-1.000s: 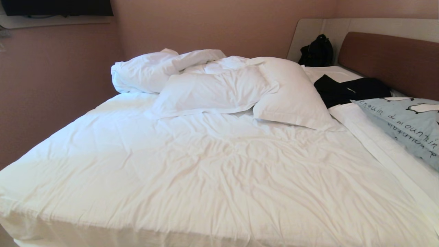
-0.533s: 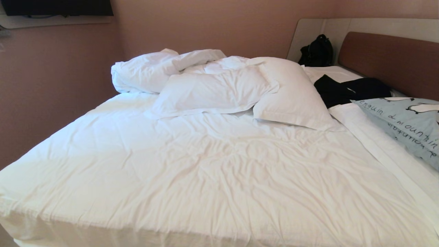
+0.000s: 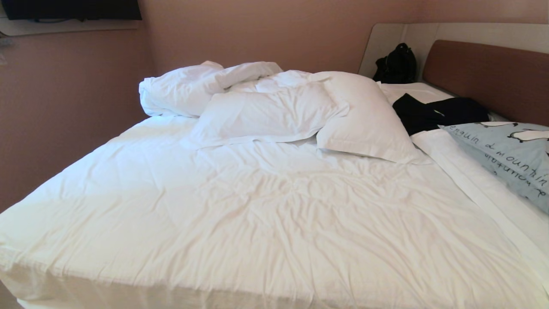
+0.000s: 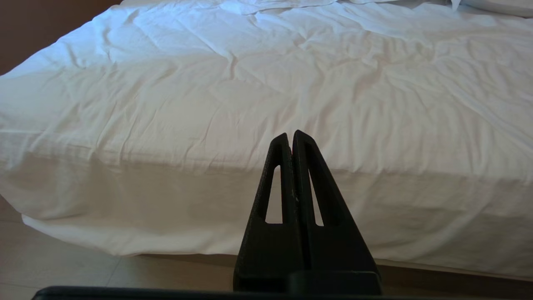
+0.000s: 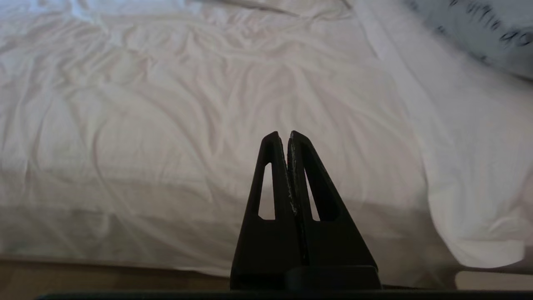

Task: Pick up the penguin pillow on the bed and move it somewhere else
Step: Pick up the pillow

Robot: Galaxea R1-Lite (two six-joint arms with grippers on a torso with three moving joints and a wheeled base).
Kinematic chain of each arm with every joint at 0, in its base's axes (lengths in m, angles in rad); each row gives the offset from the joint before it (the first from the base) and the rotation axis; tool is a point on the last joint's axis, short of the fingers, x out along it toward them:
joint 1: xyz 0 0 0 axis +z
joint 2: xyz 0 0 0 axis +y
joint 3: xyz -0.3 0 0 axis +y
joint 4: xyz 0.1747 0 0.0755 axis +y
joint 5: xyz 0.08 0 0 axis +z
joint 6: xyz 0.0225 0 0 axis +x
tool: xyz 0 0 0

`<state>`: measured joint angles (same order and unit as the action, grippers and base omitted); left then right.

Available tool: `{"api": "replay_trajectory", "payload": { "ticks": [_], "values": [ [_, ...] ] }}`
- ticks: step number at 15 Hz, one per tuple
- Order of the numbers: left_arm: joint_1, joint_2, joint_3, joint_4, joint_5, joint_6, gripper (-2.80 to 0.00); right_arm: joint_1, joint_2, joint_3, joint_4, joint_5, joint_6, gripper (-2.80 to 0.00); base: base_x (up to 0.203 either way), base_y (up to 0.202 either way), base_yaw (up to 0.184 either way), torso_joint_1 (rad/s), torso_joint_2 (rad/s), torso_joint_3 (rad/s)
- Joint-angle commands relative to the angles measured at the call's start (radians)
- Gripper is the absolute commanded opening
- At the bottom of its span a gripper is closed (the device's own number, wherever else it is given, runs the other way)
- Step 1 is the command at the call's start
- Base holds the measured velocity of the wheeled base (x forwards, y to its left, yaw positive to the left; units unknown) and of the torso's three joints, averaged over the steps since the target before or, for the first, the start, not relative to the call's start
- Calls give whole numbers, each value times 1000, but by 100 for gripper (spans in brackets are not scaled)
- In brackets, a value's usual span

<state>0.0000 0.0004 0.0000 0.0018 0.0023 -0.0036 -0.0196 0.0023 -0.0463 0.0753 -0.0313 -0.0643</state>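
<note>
The penguin pillow [image 3: 510,152], light blue with penguins and dark lettering, lies at the bed's right side near the brown headboard, cut off by the picture's right edge; a corner of the penguin pillow [image 5: 479,29] also shows in the right wrist view. The bed [image 3: 257,214] has a rumpled white duvet. Neither arm appears in the head view. My left gripper [image 4: 290,135] is shut and empty, held low in front of the bed's near edge. My right gripper [image 5: 284,135] is also shut and empty, before the same edge, well short of the pillow.
Two plain white pillows [image 3: 266,113] and a bunched duvet [image 3: 188,88] lie at the far side. A black garment [image 3: 437,113] lies beside the penguin pillow, and a black bag [image 3: 396,64] sits by the headboard [image 3: 489,77]. Tiled floor [image 4: 83,271] runs along the bed.
</note>
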Motion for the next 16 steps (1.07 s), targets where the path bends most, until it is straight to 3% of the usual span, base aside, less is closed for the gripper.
{"api": "replay_trajectory", "payload": {
  "ticks": [1,3,16],
  "values": [
    [0,0,2,0,1,1,-280,1,-1,29,-16,45,-2,-280,0,0,0,0,0,0],
    [0,0,2,0,1,1,-280,1,-1,46,-80,44,16,-280,0,0,0,0,0,0],
    [0,0,2,0,1,1,-280,1,-1,46,-80,44,32,-280,0,0,0,0,0,0]
  ]
}}
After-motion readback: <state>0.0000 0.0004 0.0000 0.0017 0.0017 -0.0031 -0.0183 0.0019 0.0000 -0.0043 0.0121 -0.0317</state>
